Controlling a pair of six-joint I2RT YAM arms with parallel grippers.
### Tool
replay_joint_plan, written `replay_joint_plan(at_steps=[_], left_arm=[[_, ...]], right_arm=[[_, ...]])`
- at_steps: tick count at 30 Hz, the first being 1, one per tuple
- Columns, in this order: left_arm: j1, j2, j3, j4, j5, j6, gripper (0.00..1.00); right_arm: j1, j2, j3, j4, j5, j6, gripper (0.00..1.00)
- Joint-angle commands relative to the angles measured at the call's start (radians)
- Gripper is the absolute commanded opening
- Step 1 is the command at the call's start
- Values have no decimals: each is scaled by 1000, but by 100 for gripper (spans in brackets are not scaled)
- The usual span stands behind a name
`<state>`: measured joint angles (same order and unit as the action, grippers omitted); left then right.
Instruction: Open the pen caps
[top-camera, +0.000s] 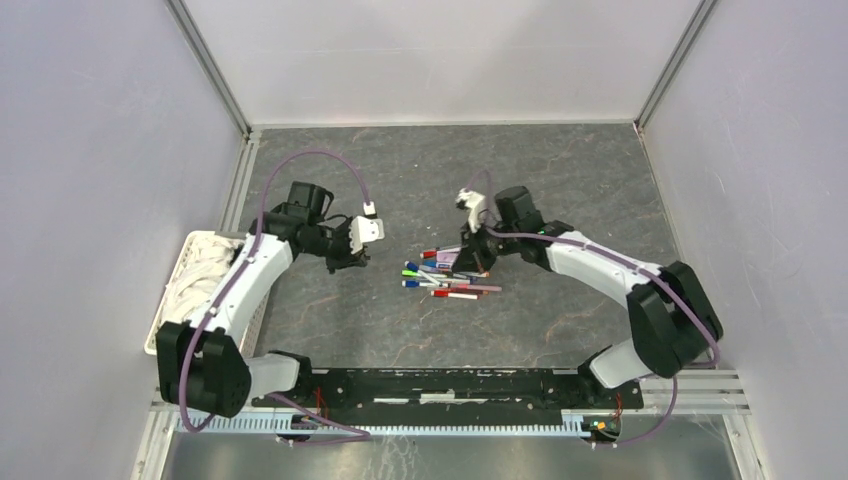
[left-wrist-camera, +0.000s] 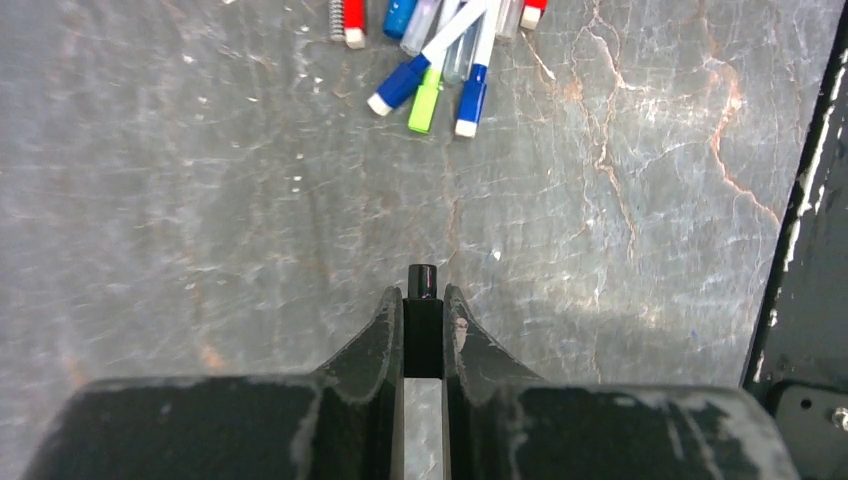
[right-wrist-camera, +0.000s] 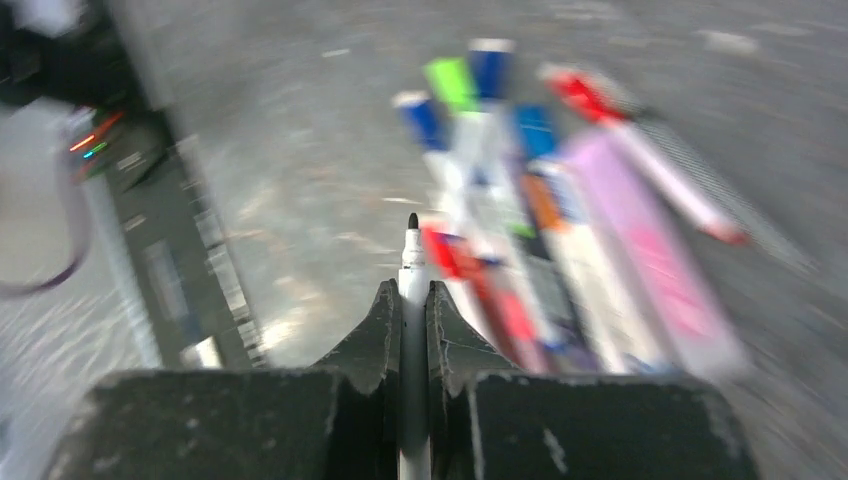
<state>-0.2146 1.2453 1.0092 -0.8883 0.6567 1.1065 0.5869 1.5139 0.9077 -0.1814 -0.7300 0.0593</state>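
Off to the left, the left gripper (left-wrist-camera: 423, 300) is pinched tight on a black cap (left-wrist-camera: 422, 281), over bare table (top-camera: 330, 180). In the middle lies a heap of pens (top-camera: 452, 279) with coloured caps (left-wrist-camera: 400, 85) on. The right gripper (right-wrist-camera: 410, 292) clamps a white pen (right-wrist-camera: 411, 255), its black tip bare, just beside the heap.

Top external camera: fixed high behind the arm bases (top-camera: 285, 372), angled down and forward; covers the whole table (top-camera: 400, 170), with the pens (top-camera: 452, 278) small at frame centre. Left wrist camera: looks along the left gripper (left-wrist-camera: 423, 300) onto nearby tabletop; the same pens sit at the top edge. Right wrist camera: looks along the right gripper (right-wrist-camera: 412, 295), very close; pens fill the upper right, blurred.
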Motion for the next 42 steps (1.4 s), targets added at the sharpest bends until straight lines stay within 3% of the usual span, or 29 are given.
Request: replay_joint_plan(at_steps=[1, 3, 7, 16, 18, 21, 23, 27, 31, 32, 34, 37, 38, 40, 41, 42], left_arm=[[-16, 61, -122, 259, 45, -205, 2], [-19, 110, -165, 392, -28, -284, 2], [-19, 222, -154, 490, -134, -330, 2], [-20, 370, -166, 625, -249, -384, 4], [-23, 379, -166, 634, -265, -395, 11], [-26, 373, -174, 642, -262, -398, 34], [-28, 362, -173, 635, -263, -401, 42], [-28, 351, -162, 598, -253, -396, 52], [-28, 326, -146, 557, -222, -389, 54], [-28, 310, -146, 555, -211, -390, 54], [-28, 281, -137, 538, -189, -392, 64], [-28, 244, -96, 478, -162, -410, 66], [-28, 231, -77, 455, -150, -418, 77], [-26, 199, -34, 409, -122, -436, 82], [-24, 184, -10, 376, -102, -451, 95], [-22, 158, 13, 354, -69, -469, 98]], right_arm=[[-127, -111, -81, 40, 483, 51, 0], [-176, -140, -146, 67, 619, 68, 0], [-242, -174, -243, 137, 814, 71, 0], [-332, -105, -302, 223, 901, 65, 0], [-340, -82, -300, 232, 903, 62, 0], [-350, -41, -288, 227, 900, 64, 9], [-352, -23, -288, 220, 899, 70, 12], [-358, -12, -308, 220, 896, 76, 20], [-359, -19, -321, 208, 884, 83, 35], [-360, -24, -322, 205, 884, 83, 36], [-360, -34, -322, 198, 884, 83, 39], [-361, -59, -317, 187, 879, 82, 40], [-361, -65, -313, 183, 878, 82, 40], [-360, -84, -297, 184, 871, 81, 40], [-360, -96, -290, 156, 861, 78, 41], [-361, -111, -280, 150, 855, 76, 42]])
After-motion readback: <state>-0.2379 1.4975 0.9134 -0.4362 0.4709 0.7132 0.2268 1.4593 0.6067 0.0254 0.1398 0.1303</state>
